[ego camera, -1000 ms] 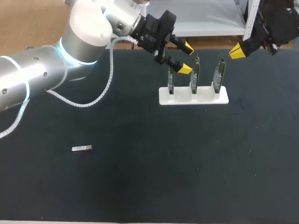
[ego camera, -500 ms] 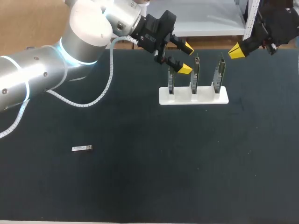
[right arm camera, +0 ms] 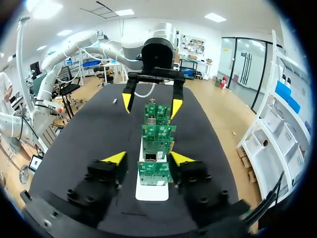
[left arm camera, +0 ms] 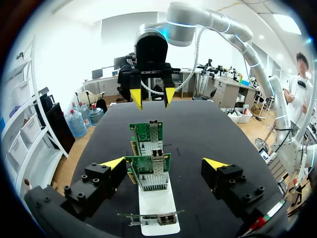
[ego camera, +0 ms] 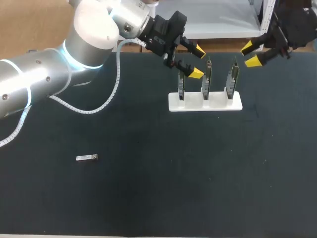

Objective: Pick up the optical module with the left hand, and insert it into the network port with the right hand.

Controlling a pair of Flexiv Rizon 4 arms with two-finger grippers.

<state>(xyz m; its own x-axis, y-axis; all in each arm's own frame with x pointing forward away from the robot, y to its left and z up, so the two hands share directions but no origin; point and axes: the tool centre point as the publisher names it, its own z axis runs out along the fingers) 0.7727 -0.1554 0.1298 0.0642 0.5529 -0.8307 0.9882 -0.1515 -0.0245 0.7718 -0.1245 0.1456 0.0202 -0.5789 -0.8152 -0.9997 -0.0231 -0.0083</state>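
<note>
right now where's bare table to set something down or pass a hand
Bare: the whole near table in front of the stand, right of the module. Also the strip between module and stand. Crowded: around the stand's cards, with the left gripper and right gripper close at either end.

A white slotted stand (ego camera: 215,104) sits on the black table (ego camera: 148,198), just below the left gripper (ego camera: 197,62) and lower than and inward of the right gripper (ego camera: 250,54), near both.
</note>
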